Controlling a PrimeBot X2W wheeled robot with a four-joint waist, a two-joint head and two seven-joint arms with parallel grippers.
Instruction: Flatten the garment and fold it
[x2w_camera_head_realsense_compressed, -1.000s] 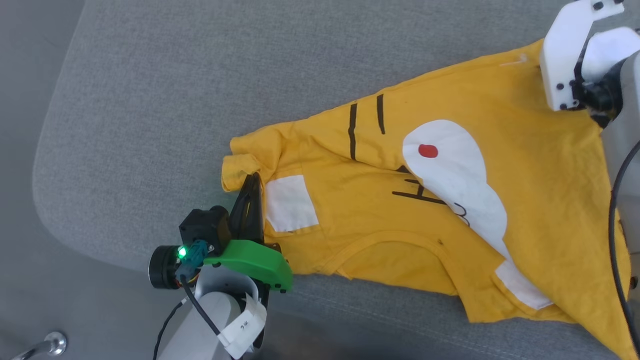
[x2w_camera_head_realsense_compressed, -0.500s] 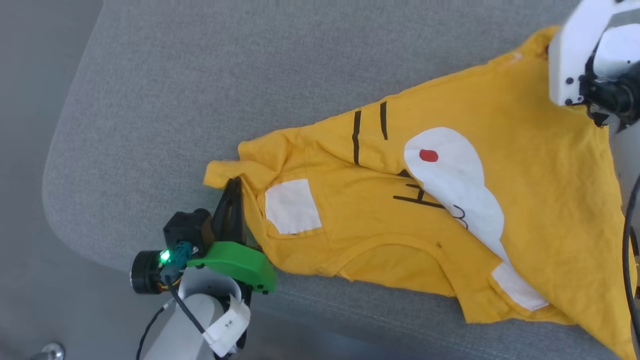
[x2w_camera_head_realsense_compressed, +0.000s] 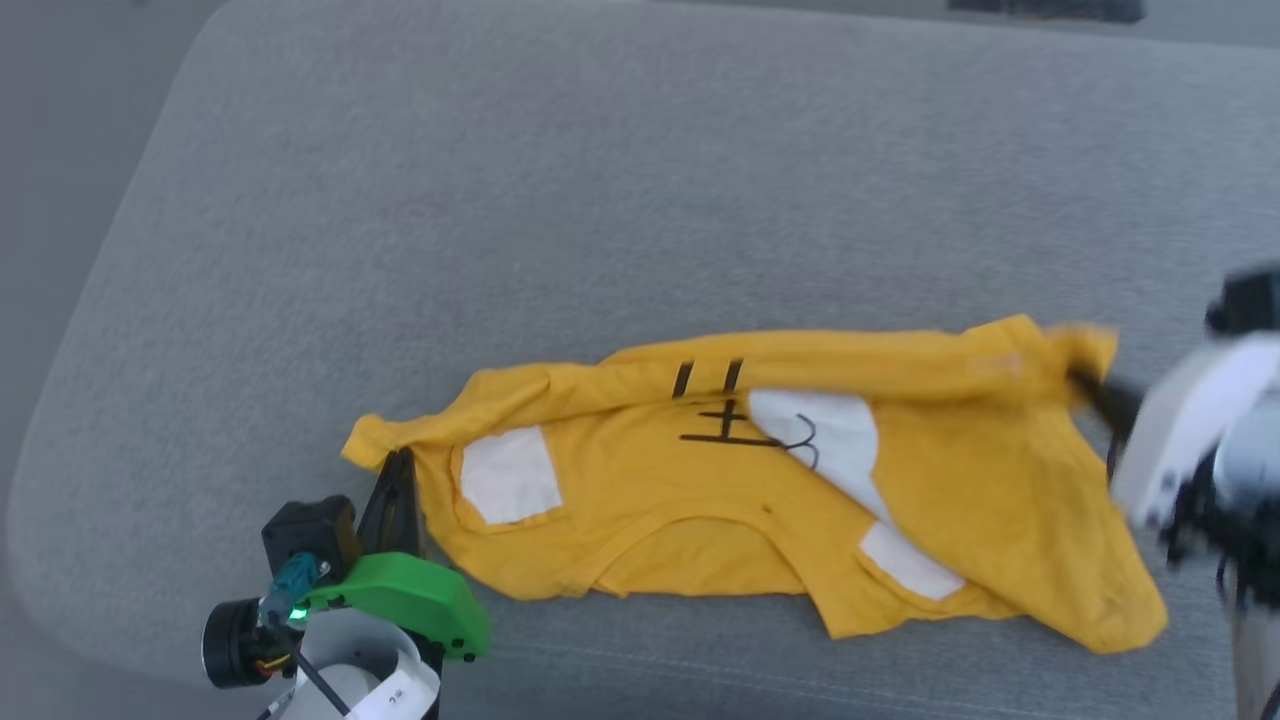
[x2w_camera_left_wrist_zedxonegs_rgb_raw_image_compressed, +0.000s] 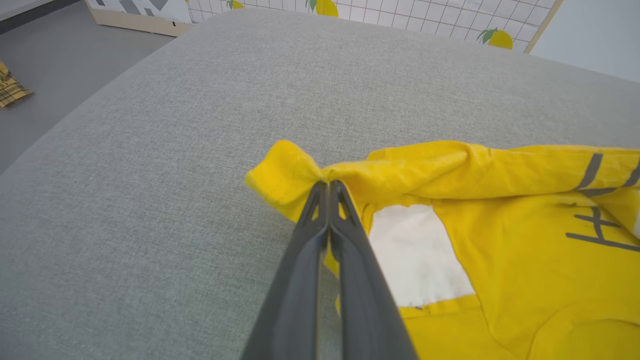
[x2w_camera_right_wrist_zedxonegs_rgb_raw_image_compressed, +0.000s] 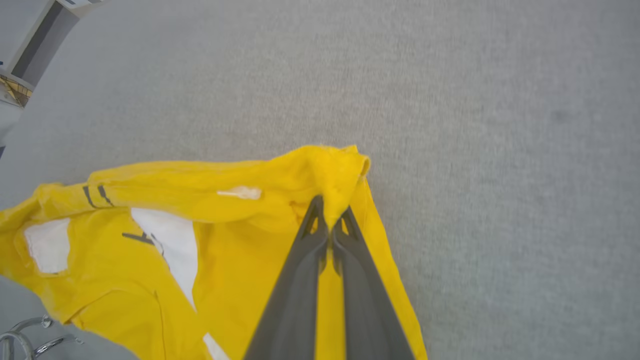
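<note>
The T-shirt (x2w_camera_head_realsense_compressed: 650, 500) lay by the cushion's (x2w_camera_head_realsense_compressed: 600, 200) near edge. The left end effector (x2w_camera_left_wrist_zedxonegs_rgb_raw_image_compressed: 328, 184) and right end effector (x2w_camera_right_wrist_zedxonegs_rgb_raw_image_compressed: 331, 212) each pinched a corner

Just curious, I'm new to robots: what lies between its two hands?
The yellow T-shirt, stretched over the grey cushion: left hand pinches one end, right hand the other. The head view shows it.

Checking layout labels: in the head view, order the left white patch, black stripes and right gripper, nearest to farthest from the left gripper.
1. Left white patch, right beside the left gripper.
2. Black stripes, middle, upper fold.
3. Right gripper, far right, pinching the shirt.
</note>
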